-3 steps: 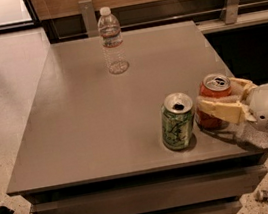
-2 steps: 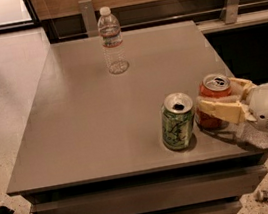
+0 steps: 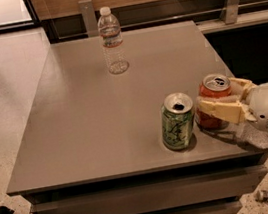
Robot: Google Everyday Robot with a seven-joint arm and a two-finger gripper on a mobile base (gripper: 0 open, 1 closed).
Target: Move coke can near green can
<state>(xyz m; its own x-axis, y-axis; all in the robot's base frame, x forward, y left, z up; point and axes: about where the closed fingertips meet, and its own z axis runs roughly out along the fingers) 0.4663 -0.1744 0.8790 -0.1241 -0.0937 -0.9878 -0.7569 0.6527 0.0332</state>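
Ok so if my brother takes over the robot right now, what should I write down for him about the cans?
Gripper: at the front right of the table, opening around the coke can, one finger in front and one behind.
Coke can: upright, just right of the green can, with a small gap between them.
Green can: upright near the front edge.
Done: the coke can is already close beside the green can.
Left: probably just pull the arm back to the right without bumping either can.
The water bottle stands far back, out of the way.
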